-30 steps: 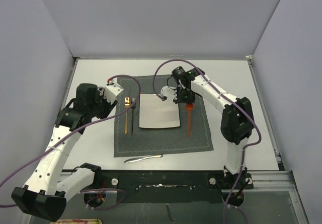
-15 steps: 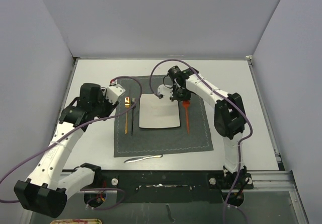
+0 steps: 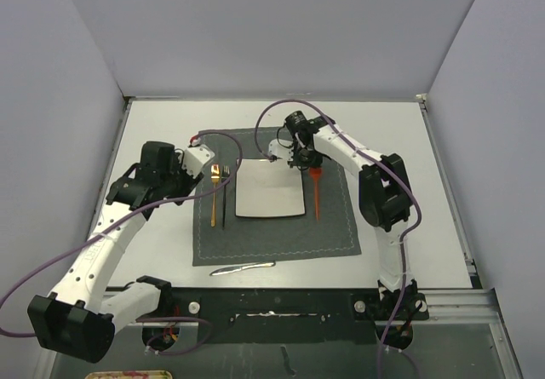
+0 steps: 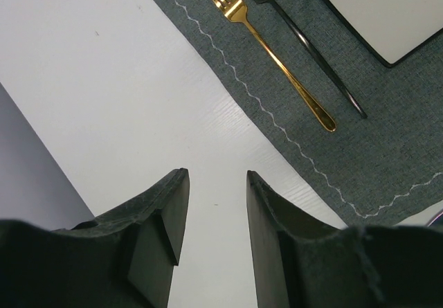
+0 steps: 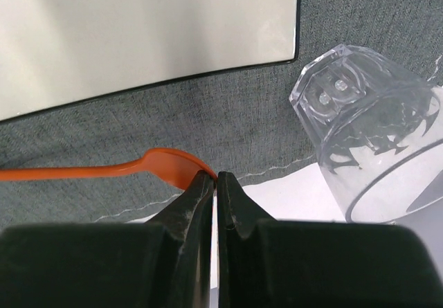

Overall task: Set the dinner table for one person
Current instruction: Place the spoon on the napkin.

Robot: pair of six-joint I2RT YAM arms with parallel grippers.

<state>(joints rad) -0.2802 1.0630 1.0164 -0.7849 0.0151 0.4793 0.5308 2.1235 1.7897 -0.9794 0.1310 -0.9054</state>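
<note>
The white dinner table (image 3: 400,157) carries a dark grey placemat (image 3: 272,238) with a square off-white plate (image 3: 270,189) on it. Left of the plate lie a gold fork (image 3: 214,196) (image 4: 277,59) and a black fork (image 3: 225,198) (image 4: 311,52). An orange spoon (image 3: 317,196) (image 5: 104,169) lies right of the plate. My right gripper (image 3: 312,164) (image 5: 217,176) is shut, its tips pinching the rim of the spoon's bowl beside the plate's far right corner. Over bare table left of the mat, my left gripper (image 3: 180,185) (image 4: 217,175) hangs open and empty.
A clear glass (image 5: 374,135) stands by the mat's far edge, close to my right gripper; my right arm hides it in the top view. A silver knife (image 3: 243,268) lies on the table in front of the mat. Grey walls enclose the table.
My right gripper has shifted back and left, and the orange spoon has slid the same way with it. My left arm has edged slightly toward the mat, jaws unchanged.
</note>
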